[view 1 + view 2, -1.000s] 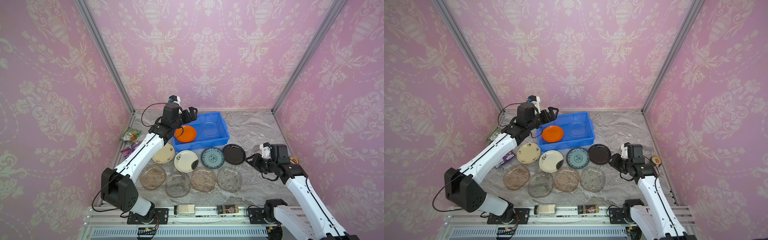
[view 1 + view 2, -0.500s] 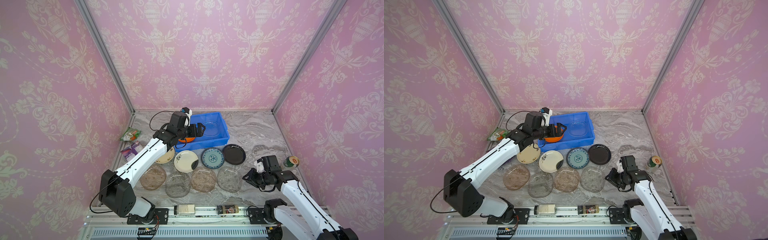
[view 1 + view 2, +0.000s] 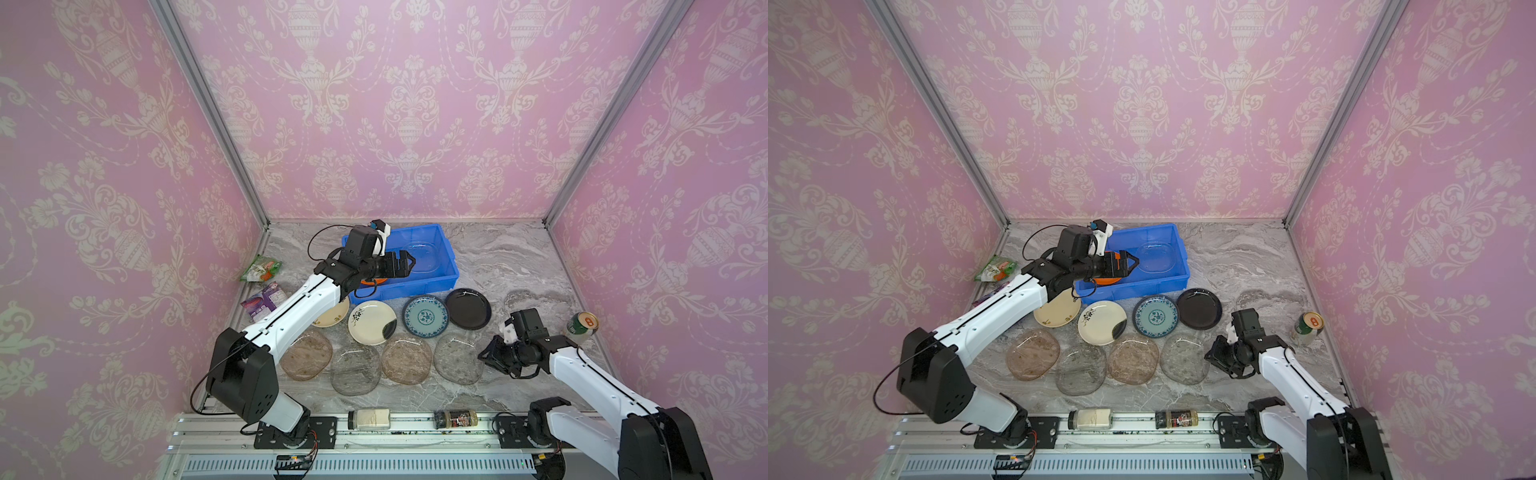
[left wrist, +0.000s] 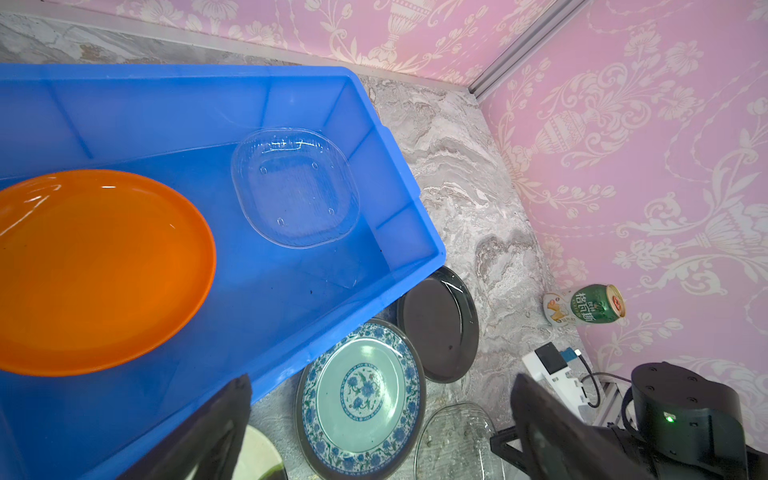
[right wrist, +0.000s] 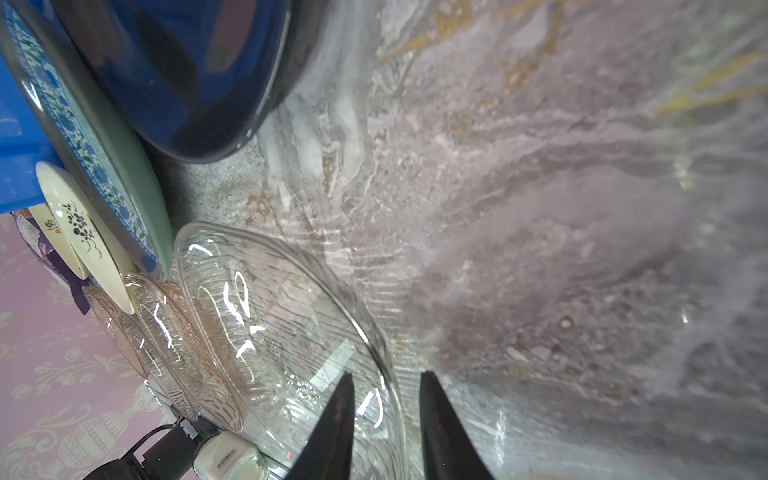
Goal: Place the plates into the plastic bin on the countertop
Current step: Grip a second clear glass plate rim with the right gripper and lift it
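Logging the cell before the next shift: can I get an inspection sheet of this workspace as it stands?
Surface: marble countertop, no spills seen.
Job's things: blue bin holds orange plate and clear glass plate; on the countertop lie two cream plates, teal plate, black plate, four glass plates.
Clutter: two snack packets, green can, two jars on the rail.
Grippers: left gripper open, empty, over the bin; right gripper straddles the rightmost glass plate's rim, grip unclear.
Cables: black cable loops at the left wrist, unsnagged.
Surroundings: pink patterned walls, metal frame posts.
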{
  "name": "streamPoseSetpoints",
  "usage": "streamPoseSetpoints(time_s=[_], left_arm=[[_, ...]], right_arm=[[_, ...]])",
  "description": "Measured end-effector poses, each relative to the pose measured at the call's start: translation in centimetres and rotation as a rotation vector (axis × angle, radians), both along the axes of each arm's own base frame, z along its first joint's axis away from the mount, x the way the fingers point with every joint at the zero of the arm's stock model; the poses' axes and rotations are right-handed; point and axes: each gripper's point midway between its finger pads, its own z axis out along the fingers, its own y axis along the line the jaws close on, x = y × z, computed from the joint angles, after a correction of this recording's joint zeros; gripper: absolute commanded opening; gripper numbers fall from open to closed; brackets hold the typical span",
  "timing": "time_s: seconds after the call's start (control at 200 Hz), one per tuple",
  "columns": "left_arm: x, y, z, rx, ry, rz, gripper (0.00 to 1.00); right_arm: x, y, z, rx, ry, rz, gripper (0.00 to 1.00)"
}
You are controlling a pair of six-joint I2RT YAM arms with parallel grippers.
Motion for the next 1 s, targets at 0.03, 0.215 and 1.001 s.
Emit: streamPoseSetpoints(time_s=[0.03,0.215,1.001], left_arm=[[0.0,-0.1,-0.1,-0.001,0.002,-0.003,0.99],[0.3,-0.3,-0.9,0.005,0.018,-0.006,0.99],[0.5,-0.4,-1.5,0.042,-0.004,-0.038,0.98]], right_arm=[[0.0,0.0,-0.1,0.001,-0.002,0.0,0.27],[0.0,0.2,-0.7,0.009,-0.001,0.002,0.2],[0.0,-0.7,4.4,-0.05,-0.076,0.013,0.0]])
